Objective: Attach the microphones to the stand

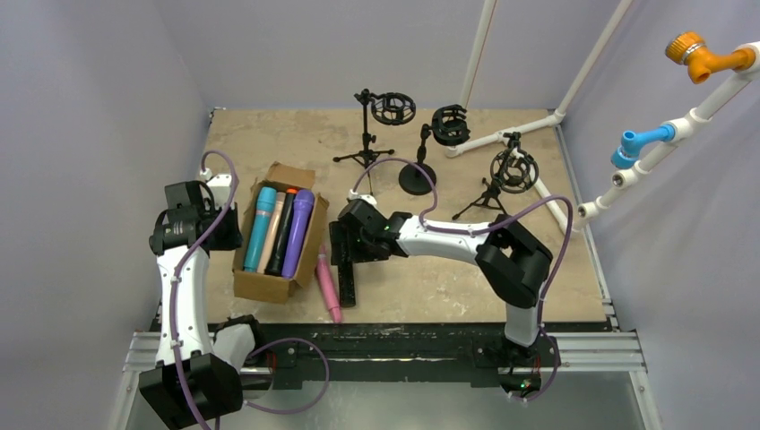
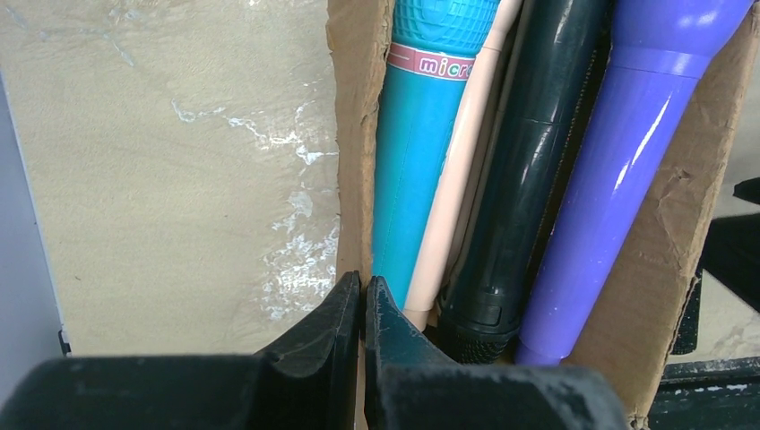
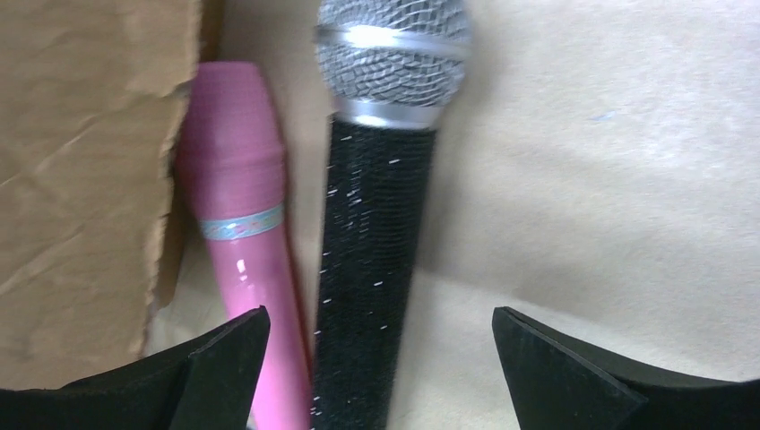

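Observation:
Three microphone stands with ring mounts [image 1: 392,109] [image 1: 450,125] [image 1: 513,170] stand empty at the back. A cardboard box [image 1: 269,285] holds teal [image 2: 421,161], peach [image 2: 457,197], black [image 2: 520,179] and purple [image 2: 618,170] microphones. My left gripper [image 2: 361,282] is shut on the box's left wall. Right of the box, a pink microphone [image 3: 235,179] and a black glitter microphone with a silver grille [image 3: 372,269] lie side by side on the table. My right gripper [image 3: 381,313] hovers open over them, the black one between its fingers and untouched.
White pipe framing [image 1: 502,134] runs along the back right of the tan table [image 1: 466,278]. Orange [image 1: 695,54] and blue [image 1: 636,143] fittings stick out on the right wall. The table's front edge has a metal rail [image 1: 403,354].

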You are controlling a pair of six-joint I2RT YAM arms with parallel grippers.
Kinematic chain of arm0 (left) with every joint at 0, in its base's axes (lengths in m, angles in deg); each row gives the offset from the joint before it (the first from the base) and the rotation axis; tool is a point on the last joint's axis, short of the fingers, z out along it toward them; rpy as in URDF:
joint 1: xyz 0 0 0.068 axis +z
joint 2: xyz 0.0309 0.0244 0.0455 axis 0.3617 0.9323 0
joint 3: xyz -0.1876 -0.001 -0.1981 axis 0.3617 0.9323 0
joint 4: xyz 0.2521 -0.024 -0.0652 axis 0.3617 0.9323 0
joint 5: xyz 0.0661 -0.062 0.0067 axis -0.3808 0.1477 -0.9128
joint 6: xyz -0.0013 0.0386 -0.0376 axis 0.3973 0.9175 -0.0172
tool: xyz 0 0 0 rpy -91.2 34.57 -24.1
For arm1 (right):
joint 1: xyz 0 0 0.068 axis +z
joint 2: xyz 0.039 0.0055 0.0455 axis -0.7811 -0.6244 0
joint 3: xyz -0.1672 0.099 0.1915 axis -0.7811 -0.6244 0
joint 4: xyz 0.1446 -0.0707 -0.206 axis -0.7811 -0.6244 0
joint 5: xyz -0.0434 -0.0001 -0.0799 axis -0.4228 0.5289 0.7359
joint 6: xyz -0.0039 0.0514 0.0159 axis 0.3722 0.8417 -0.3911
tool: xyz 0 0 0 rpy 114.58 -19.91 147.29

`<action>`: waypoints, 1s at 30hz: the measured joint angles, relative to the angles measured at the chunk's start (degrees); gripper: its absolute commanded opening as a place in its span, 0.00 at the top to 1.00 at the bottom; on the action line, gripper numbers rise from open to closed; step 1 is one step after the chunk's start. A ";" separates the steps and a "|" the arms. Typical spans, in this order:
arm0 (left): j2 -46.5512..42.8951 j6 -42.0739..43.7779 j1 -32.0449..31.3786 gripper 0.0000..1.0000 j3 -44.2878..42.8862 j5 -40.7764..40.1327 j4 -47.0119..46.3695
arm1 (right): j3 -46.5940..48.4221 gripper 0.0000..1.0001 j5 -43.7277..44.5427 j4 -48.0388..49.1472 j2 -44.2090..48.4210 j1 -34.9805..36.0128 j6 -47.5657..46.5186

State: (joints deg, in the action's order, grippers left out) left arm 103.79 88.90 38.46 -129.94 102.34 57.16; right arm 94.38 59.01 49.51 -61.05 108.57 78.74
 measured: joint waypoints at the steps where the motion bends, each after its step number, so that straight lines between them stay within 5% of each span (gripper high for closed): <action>1: 0.00 -0.09 0.00 1.00 0.00 -0.04 0.00 | 0.46 0.01 0.28 0.07 0.00 0.66 -0.52; 13: -0.02 -1.03 -0.02 1.00 -0.33 -1.88 1.03 | 11.28 0.01 5.55 -3.21 -8.68 8.76 -3.98; 30: -1.64 -0.68 0.00 1.00 -0.39 -4.74 1.68 | 16.96 0.11 16.02 -6.73 -13.92 5.03 -3.41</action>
State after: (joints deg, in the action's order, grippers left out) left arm 102.15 88.22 38.46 -130.34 97.60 58.84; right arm 111.35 75.03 42.77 -74.98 113.60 75.33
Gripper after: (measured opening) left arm 0.019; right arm 0.896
